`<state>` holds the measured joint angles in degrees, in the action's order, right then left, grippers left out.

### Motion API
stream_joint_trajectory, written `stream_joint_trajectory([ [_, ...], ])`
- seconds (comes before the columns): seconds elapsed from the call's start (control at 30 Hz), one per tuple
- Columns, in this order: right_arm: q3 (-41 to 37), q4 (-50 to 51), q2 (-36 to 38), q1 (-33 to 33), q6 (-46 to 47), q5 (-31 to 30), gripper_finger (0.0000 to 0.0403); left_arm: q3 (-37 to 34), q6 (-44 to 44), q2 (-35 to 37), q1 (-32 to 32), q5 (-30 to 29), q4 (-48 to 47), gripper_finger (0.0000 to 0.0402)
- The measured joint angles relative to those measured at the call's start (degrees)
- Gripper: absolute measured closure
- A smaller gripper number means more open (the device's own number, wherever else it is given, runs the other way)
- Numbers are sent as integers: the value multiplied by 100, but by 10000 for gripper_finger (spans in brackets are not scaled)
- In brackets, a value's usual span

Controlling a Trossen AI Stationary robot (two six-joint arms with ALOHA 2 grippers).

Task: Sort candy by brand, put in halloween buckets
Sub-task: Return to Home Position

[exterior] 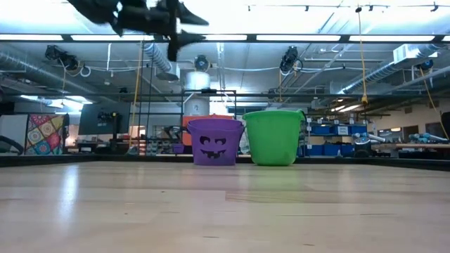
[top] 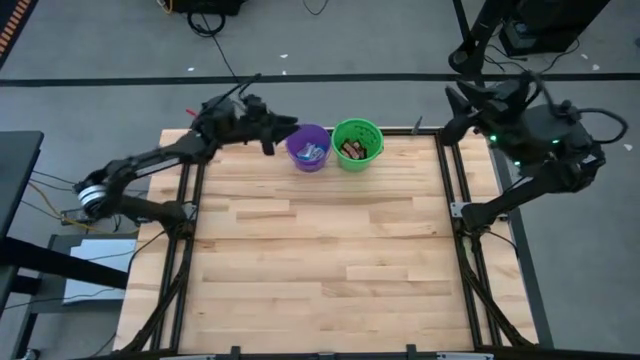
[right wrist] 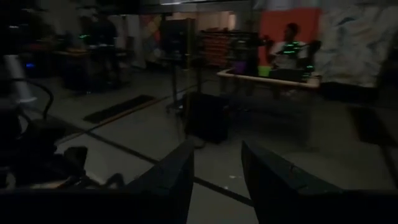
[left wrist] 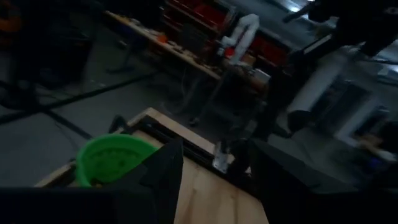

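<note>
Two halloween buckets stand on their bases at the table's far edge: a purple one (top: 309,147) (exterior: 214,141) with a face, and a green one (top: 357,143) (exterior: 273,137) (left wrist: 111,159) to its right. Blue-and-white candy (top: 313,153) lies in the purple bucket and dark brown candy (top: 351,150) in the green one. My left gripper (top: 280,133) (exterior: 184,24) (left wrist: 214,158) hangs open and level, high above the table just left of the purple bucket, with nothing between its fingers. My right gripper (top: 457,106) (right wrist: 217,152) stands open and raised past the table's far right corner, also holding nothing.
The wooden tabletop (top: 320,260) spreads bare in front of the buckets. A black frame rail (top: 450,210) runs along its right side and another (top: 185,230) along its left. Beyond the far edge lie the floor and workshop benches.
</note>
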<state>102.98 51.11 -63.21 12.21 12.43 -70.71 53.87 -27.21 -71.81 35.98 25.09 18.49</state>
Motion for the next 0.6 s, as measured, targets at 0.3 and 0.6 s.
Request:
stream_joint_trajectory([
  [0.3, 0, 436, 501, 442, -120, 1051, 257, 2, 233, 1742, -1419, -1939, -2096, 214],
  [0.6, -190, 727, 756, 825, -111, 2214, 257, -20, -186, 2620, -3152, -4245, -3458, 214],
])
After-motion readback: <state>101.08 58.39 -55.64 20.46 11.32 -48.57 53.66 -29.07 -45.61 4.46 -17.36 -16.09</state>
